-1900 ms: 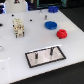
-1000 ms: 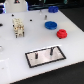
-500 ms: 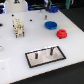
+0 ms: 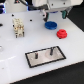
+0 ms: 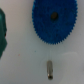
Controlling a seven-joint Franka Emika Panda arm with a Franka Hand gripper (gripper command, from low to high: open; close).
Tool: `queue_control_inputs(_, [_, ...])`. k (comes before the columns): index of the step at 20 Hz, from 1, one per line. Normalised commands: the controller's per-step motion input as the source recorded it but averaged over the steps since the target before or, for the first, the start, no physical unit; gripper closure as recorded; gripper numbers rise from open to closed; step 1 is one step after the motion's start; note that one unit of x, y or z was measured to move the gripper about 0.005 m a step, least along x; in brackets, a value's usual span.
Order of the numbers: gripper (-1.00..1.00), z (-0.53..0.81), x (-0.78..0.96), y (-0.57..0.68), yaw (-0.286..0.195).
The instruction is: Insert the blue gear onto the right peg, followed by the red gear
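- Blue gear (image 4: 50, 24) lies flat on the white desk (image 4: 15, 50), just beside the red gear (image 4: 62, 34), well apart from the grey plate (image 4: 45, 55) w/ its two pins.
- Gripper (image 4: 50, 15) hangs right over the blue gear; fingertips too blurred in the exterior view, only one in the wrist view, at the left edge, so can't tell how wide it's open. Nothing seems held, gear looks to be on the desk.
- Wrist view: blue gear (image 5: 54, 21) cut off by the frame edge, centre hole visible. Risk: descent off-centre, a finger lands on the toothed rim and shoves or tips the disc instead of straddling it.
- Red gear close by; a wide approach could knock it.
- Right peg (image 4: 50, 50) is thin; a tilted grasp probably means the hole misses the pin and jams.
- Small dark-tipped stub (image 5: 49, 69) on the desk near the gear, unclear what; could snag.
- Surface smooth, white, glossy: gear likely slides if nudged.
- Beige blocky object (image 4: 18, 27) toward the exterior view's left; dark backdrop behind.
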Motion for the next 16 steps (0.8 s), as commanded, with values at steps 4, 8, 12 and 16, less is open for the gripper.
queue_control_inputs(4, [-1.0,-0.52,-0.19,0.0,0.0])
queue_control_inputs(8, [-1.0,-0.44,-0.2,-0.08,0.0])
queue_control_inputs(12, [1.0,-0.27,-0.17,-0.01,0.0])
queue_control_inputs(16, [1.0,-0.03,-0.01,0.0,0.0])
